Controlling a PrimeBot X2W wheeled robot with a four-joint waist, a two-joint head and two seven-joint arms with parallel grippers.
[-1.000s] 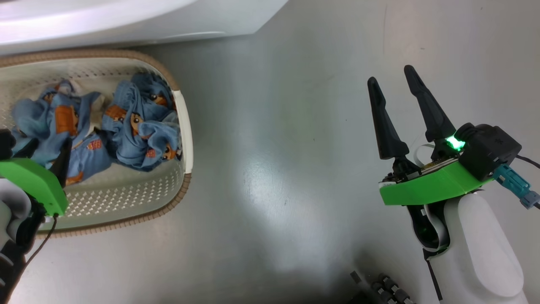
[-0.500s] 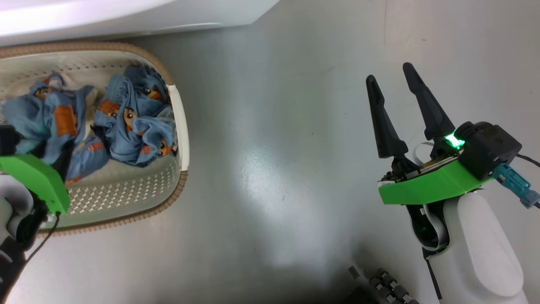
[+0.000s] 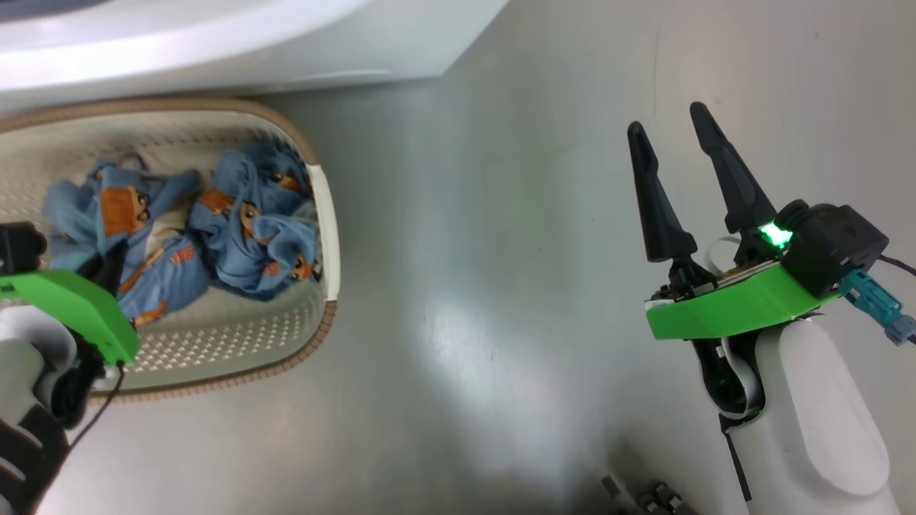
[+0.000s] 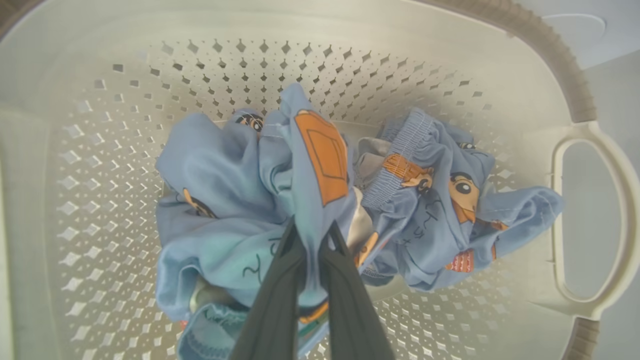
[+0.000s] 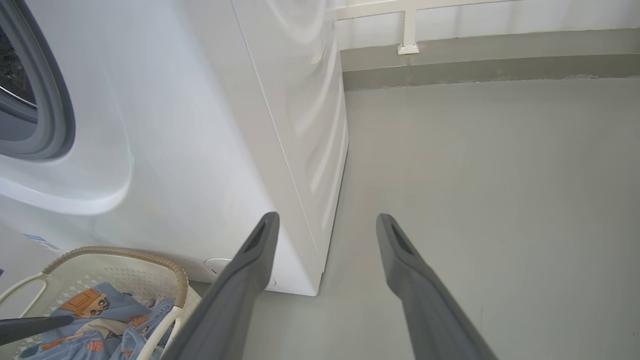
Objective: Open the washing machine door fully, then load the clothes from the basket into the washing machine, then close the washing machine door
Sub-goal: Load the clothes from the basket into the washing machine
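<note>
Little room is left around the left gripper (image 4: 312,234): the gap between its fingers is taken up by a fold of the clothes (image 4: 220,200), on which they are closed, and more crumpled fabric is heaped on both sides of it and ahead. Beyond the fabric, passage is barred all round by the perforated walls of the basket (image 4: 90,165); only its open top is left free. Ahead of the right gripper (image 5: 326,222), whose fingers are spread with nothing between them, bare floor (image 5: 475,175) is found. To its left, the way is blocked by the washing machine (image 5: 200,125).
</note>
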